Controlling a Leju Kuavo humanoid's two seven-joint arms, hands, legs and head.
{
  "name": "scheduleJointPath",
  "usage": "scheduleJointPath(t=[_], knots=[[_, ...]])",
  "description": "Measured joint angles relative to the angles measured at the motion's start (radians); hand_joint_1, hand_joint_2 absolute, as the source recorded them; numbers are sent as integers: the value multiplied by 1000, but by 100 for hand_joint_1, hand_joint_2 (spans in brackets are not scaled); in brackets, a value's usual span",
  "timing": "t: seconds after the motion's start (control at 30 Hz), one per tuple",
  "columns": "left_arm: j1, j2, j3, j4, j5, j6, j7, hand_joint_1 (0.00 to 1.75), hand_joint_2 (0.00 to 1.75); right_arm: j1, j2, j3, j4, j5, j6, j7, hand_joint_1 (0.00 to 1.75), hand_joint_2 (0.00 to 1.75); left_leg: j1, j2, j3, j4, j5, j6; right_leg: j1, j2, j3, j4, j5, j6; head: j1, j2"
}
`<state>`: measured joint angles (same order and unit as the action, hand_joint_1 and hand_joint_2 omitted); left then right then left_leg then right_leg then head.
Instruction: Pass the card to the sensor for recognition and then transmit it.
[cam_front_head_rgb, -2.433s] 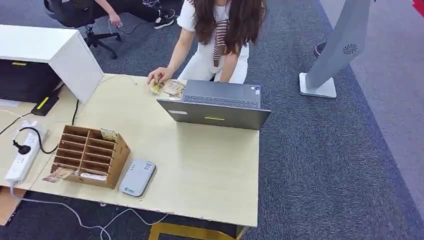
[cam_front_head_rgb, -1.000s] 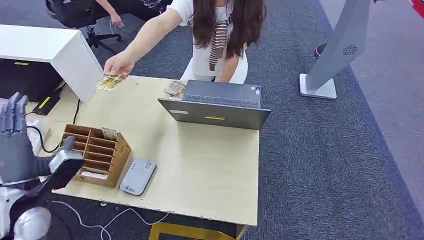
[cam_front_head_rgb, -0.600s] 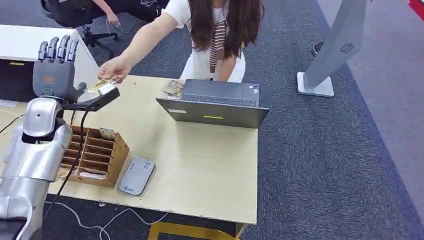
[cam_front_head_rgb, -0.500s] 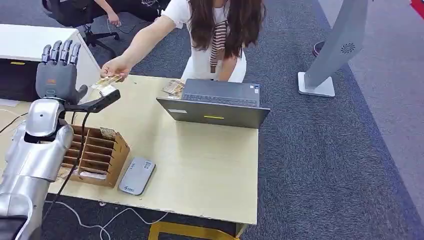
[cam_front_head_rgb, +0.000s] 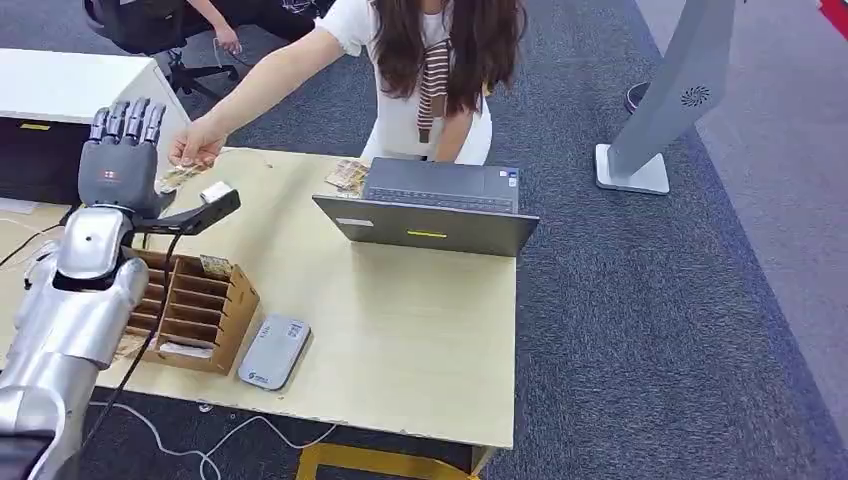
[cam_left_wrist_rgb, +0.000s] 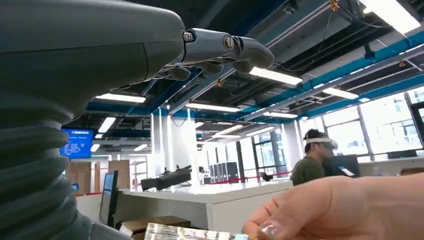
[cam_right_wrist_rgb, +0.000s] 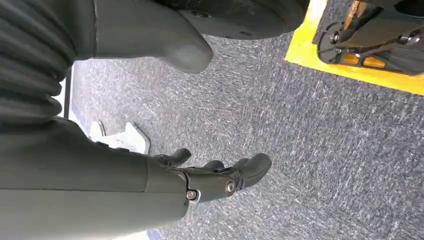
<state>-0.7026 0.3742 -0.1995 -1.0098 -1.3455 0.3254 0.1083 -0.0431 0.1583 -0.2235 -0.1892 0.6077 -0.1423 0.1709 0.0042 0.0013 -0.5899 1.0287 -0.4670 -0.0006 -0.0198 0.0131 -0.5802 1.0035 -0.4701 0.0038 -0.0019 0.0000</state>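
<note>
At the table's far left corner, one card (cam_front_head_rgb: 178, 176) in a person's hand (cam_front_head_rgb: 194, 146), beside the left robot hand (cam_front_head_rgb: 122, 150), fingers apart.

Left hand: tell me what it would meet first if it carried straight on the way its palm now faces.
Probably the card that the person's hand holds out beside the raised left hand. Depth is unclear, so it might brush the person's fingers first.
</note>
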Motion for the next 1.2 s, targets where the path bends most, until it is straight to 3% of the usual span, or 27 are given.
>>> scheduleJointPath(t=[0.03, 0.73, 0.93, 1.2], knots=[[0, 0, -1, 2, 1, 0, 0, 175, 175, 0, 0, 0, 0, 1, -1, 0, 0, 175, 0, 0, 0, 0, 0, 0, 0, 0, 0, 0, 0, 0, 1, 0], [38, -1, -8, -2, 70, 29, -49, 175, 175, 1, 0, 0, 0, 18, 2, -2, 0, 175, 0, 0, 0, 0, 0, 0, 0, 0, 0, 0, 0, 0, 0, 0], [161, -7, -8, -131, 147, 93, -108, 175, 175, 3, 0, 0, 0, 18, -4, 0, 0, 175, 0, 0, 0, 0, -1, 0, 0, 0, 0, 0, 0, 0, 0, 0], [436, -32, -8, -447, 158, 166, -155, 175, 175, 10, 2, -12, 0, 16, -16, 0, 0, 175, -1, 1, 0, 0, -3, 1, -1, 1, 0, 0, -2, 1, 1, 0]])
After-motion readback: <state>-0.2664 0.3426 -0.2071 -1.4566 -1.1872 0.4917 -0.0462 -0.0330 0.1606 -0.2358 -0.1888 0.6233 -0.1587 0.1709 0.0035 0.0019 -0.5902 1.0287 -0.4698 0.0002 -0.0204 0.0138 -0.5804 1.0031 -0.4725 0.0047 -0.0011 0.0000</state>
